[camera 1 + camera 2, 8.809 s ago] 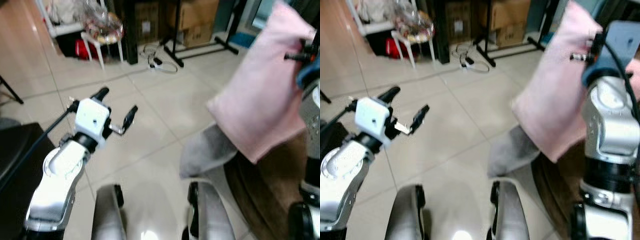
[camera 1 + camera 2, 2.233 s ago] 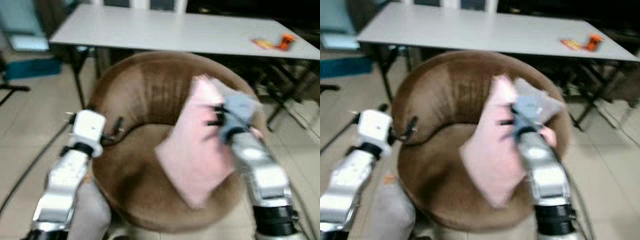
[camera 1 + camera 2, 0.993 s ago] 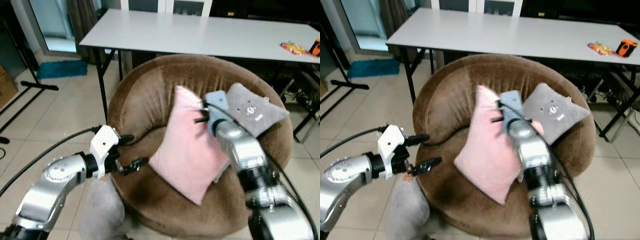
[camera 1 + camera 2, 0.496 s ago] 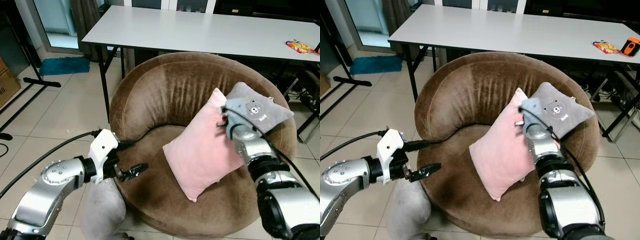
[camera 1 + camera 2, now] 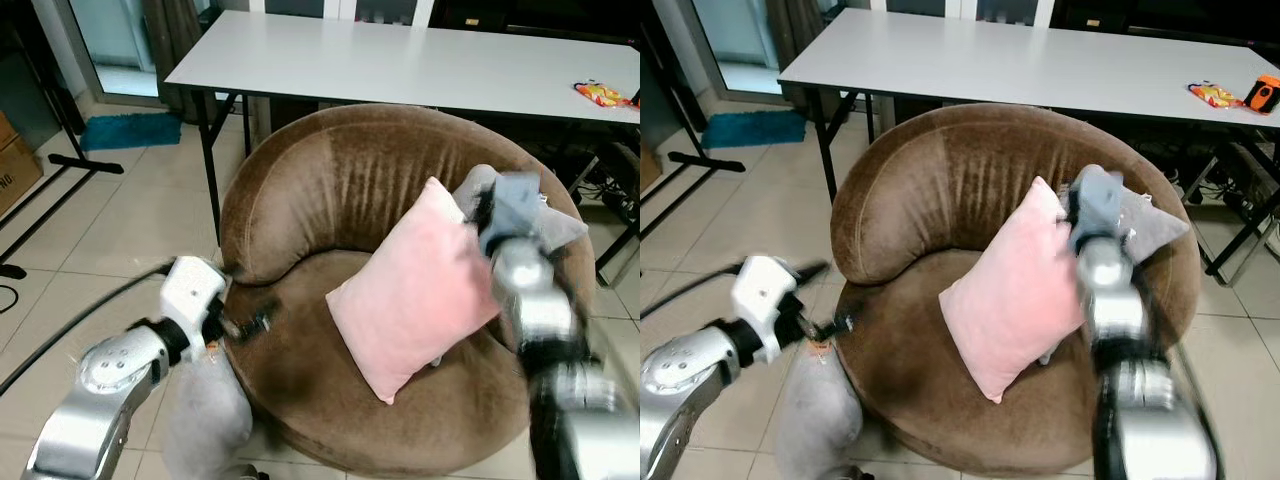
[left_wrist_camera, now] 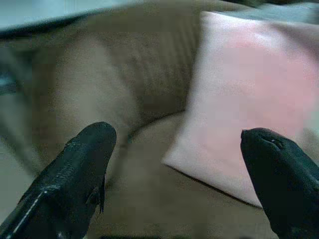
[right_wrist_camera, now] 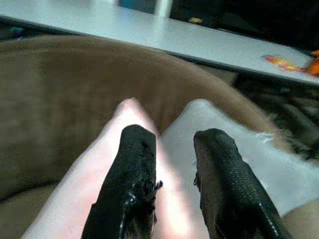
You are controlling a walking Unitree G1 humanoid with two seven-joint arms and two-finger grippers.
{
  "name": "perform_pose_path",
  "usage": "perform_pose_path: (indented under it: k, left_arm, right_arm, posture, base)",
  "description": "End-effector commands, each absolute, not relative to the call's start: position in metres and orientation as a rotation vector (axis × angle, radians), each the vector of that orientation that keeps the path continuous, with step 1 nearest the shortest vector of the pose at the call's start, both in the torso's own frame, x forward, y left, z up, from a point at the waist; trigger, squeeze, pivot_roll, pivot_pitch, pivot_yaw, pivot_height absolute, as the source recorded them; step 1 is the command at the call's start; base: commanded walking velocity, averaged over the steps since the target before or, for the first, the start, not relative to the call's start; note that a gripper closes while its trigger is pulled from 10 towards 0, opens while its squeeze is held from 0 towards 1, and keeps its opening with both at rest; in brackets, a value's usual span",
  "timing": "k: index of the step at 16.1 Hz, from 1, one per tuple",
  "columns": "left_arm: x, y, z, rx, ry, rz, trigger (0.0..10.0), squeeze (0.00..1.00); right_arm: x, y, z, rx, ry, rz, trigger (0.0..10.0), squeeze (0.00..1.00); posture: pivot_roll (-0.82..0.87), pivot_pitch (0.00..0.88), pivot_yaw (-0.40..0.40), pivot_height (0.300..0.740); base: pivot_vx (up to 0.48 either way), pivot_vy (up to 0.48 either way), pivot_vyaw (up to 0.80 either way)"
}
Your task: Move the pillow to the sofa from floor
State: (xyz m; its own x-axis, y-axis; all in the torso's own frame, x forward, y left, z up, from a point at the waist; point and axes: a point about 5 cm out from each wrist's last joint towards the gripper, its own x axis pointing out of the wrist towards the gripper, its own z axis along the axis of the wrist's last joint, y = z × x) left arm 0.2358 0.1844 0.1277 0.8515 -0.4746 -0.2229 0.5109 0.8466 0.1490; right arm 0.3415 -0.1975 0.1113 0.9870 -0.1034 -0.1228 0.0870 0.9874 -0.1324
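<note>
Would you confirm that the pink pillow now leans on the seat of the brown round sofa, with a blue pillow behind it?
Not quite: the pillow behind is grey, not blue, as the right eye view shows. The pink pillow does lean on the seat of the brown round sofa, with the grey pillow behind it and the right gripper at its top corner.

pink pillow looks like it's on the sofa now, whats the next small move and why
Probably pull the right claw up and back, away from the pink pillow. The pillow leans on the brown sofa seat beside the grey cushion, and the right claw's fingers are parted just above its top corner, gripping nothing.
</note>
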Motion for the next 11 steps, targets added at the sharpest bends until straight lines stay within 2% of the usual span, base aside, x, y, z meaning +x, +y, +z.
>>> perform_pose_path:
  k: [1, 2, 4, 7, 10, 11]
  left_arm:
    - [0.236, 0.189, 0.13, 0.229, 0.169, -0.459, 10.0, 0.0]
    - [0.236, 0.199, 0.122, 0.234, 0.202, -0.323, 10.0, 0.0]
    - [0.232, 0.199, 0.119, 0.228, 0.204, -0.294, 10.0, 0.0]
    - [0.235, 0.199, 0.121, 0.224, 0.166, -0.232, 10.0, 0.0]
    - [0.238, 0.2, 0.122, 0.24, 0.148, -0.188, 10.0, 0.0]
    - [0.239, 0.201, 0.124, 0.247, 0.14, -0.171, 10.0, 0.0]
  right_arm:
    - [0.341, -0.188, 0.123, -0.11, 0.105, -0.048, 10.0, 0.0]
    - [0.313, -0.168, 0.117, -0.062, 0.126, 0.002, 10.0, 0.0]
    - [0.296, -0.157, 0.114, -0.041, 0.144, 0.013, 10.0, 0.0]
    - [0.284, -0.156, 0.108, -0.023, 0.196, -0.028, 10.0, 0.0]
    - [0.274, -0.146, 0.114, -0.02, 0.219, 0.077, 10.0, 0.0]
    - [0.274, -0.144, 0.114, -0.03, 0.227, 0.108, 10.0, 0.0]
  posture:
    - [0.03, 0.0, -0.049, 0.74]
    - [0.03, 0.0, -0.063, 0.74]
    - [0.02, 0.0, -0.068, 0.74]
    - [0.01, 0.0, -0.064, 0.74]
    - [0.01, 0.0, -0.059, 0.74]
    - [0.01, 0.0, -0.06, 0.74]
  base:
    - [0.0, 0.0, 0.0]
    - [-0.266, 0.0, 0.0]
    - [-0.294, 0.0, 0.0]
    - [-0.191, 0.0, 0.0]
    - [0.0, 0.0, 0.0]
    - [0.0, 0.0, 0.8]
